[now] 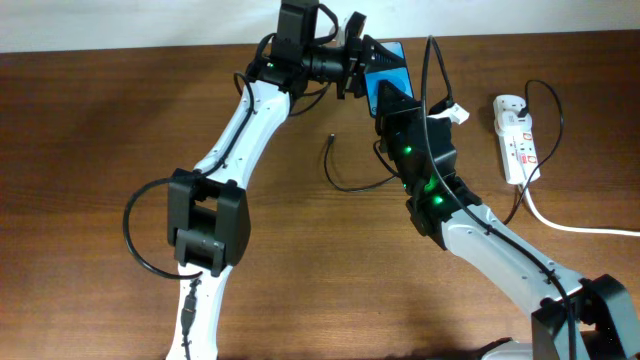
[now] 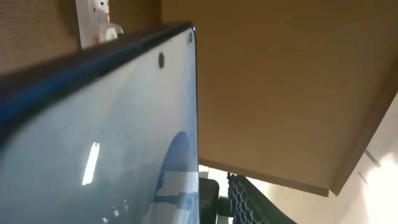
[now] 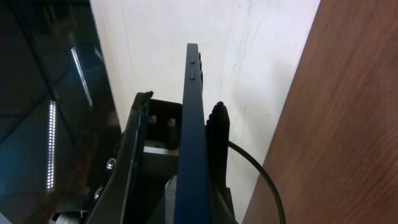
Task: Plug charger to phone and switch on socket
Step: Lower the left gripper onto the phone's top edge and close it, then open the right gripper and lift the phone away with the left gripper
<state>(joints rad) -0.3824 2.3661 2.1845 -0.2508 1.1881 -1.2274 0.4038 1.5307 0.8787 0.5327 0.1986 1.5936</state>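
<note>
- phone (image 2: 112,143): fills the lower left of the left wrist view, glass right up at the lens. Pale blue screen with a darker blue circle, black rim, two small dark holes near the top corner.
- left gripper (image 1: 355,62): overhead it sits at the phone's left edge, at the far side of the table (image 1: 100,150). In its own view only one ribbed finger (image 2: 249,199) shows, just beside the phone's edge. The other is hidden behind the glass, so I cannot tell how wide the gripper is, but it is not gripping yet.
- right gripper (image 3: 180,102): the phone stands edge-on between its fingers, side buttons toward the lens. The ribbed pad (image 3: 217,137) presses one face. The thin finger flanks the other, with a dark block in the gap. Closed onto the phone.
- overhead: the phone is a tilted blue slab between the two wrists, and the right gripper comes at it from the near side.
- charger (image 1: 350,183): thin black cable looped on the wood left of the right arm. Its plug tip lies free, well apart from the phone.
- socket (image 1: 515,135): white strip flat on the right, well apart from both grippers. Its thick white cord (image 1: 560,222) trails off right.
</note>
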